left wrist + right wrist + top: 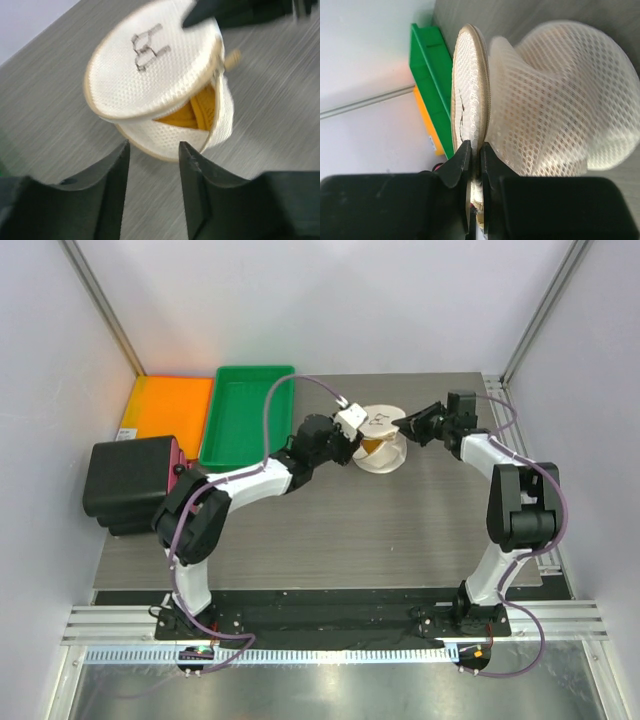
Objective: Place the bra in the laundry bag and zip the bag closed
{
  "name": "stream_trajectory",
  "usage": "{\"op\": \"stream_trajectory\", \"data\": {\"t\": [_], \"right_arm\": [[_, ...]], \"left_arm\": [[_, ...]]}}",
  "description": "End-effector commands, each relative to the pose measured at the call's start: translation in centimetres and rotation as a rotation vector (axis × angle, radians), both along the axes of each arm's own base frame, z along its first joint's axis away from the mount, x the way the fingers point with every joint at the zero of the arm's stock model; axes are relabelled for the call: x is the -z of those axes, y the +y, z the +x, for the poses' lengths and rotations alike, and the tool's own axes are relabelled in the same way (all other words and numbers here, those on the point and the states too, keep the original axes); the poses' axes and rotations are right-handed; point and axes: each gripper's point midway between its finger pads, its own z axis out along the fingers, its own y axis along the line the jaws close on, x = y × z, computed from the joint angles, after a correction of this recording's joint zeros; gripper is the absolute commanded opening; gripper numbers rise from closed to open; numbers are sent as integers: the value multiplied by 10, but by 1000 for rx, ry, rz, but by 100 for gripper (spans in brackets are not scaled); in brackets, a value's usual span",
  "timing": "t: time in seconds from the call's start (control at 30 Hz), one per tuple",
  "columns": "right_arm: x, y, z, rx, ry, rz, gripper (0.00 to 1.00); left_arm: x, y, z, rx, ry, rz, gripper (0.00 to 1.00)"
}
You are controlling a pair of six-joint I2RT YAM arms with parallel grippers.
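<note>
**Top view.** The bag [382, 445] sits on the table [330, 530] toward its far edge, about mid-width. The green tray [245, 410] and the orange tray [165, 405] lie at the far left corner. The bra [372, 447] shows as an orange patch inside the bag. The left gripper [355, 440] is at the bag's left side and the right gripper [408, 427] at its right side.

**Left wrist view.** The left gripper [152, 150] stands moderately open and holds nothing. The bag's lower wall lies just beyond its fingertips [121, 150]. The lid [150, 65] is tilted up like a hinged cover. The bra [192, 112] is visible through the gap beneath it, so we judge the loading step done and the zipper not yet closed. The zipper pull [231, 59] sticks out at the bag's far right rim, past the gap and across the bag from this gripper.

**Right wrist view.** The right gripper [475, 150] is clamped narrow on the bag, pinching the rim of the lid [467, 100]. The mesh body [555, 100] bulges to the right of it. The pull is not visible here.

**Next move.** The right gripper is nearer the pull but occupied. We judge that the free left gripper must reach over the bag to the pull, then draw it along the curved rim.
</note>
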Motion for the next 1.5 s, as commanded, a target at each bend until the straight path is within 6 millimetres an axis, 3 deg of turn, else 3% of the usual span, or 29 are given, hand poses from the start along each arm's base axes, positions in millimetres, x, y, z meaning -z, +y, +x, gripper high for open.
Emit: {"op": "stream_trajectory", "data": {"t": [0.0,0.03,0.07,0.1,0.13,0.2,0.23,0.27,0.3,0.33,0.37,0.47,0.57,0.6,0.7,0.8,0.9,0.93,1.03,1.1,1.3,1.47], "right_arm": [[-27,2,-15,91,-48,8,1],[-39,7,-20,109,-68,5,1],[-37,2,-21,168,-65,-18,1],[-32,2,-27,209,-40,-9,1],[-44,8,-33,222,-64,-8,1],[-42,1,-37,311,-57,-53,1],[-47,1,-37,330,-69,-63,1],[-50,9,-44,314,-66,-69,1],[-52,3,-42,362,-79,-105,2],[-54,2,-42,370,-90,-126,2],[-56,7,-46,368,-100,-147,2],[-61,3,-46,403,-130,-200,2],[-60,7,-46,402,-144,-229,2],[-60,11,-48,398,-148,-232,1],[-60,14,-50,410,-174,-241,1],[-61,14,-50,415,-177,-241,1],[-62,17,-50,395,-179,-242,1],[-62,17,-50,391,-182,-245,1],[-63,17,-49,393,-184,-245,1],[-60,17,-49,389,-179,-247,1],[-55,23,-48,360,-168,-246,1],[-58,26,-48,340,-176,-252,1]], "left_arm": [[-77,-21,-14,119,70,-320,50],[-84,-23,-17,119,91,-366,53],[-88,-24,-18,116,89,-409,81],[-89,-23,-19,100,108,-435,82],[-97,-24,-19,70,154,-495,82],[-97,-18,-14,-22,237,-529,76],[-111,-19,-13,-39,253,-552,75],[-106,-15,-18,-96,354,-566,74],[-104,-11,-16,-146,395,-567,74],[-123,-13,-16,-149,413,-584,74],[-103,-10,-24,-199,522,-538,72],[-97,-8,-39,-222,637,-520,68],[-98,8,-39,-347,671,-557,65],[-108,12,-41,-379,686,-604,64],[-113,16,-52,-414,734,-648,59],[-102,17,-61,-446,726,-619,58],[-94,-6,-74,-309,755,-556,45],[-92,-12,-72,-274,742,-515,32],[-79,-14,-73,-249,720,-410,25],[-72,-13,-74,-240,708,-377,25],[-70,-9,-67,-247,600,-298,37],[-63,-17,-64,-171,561,-212,36]]}}
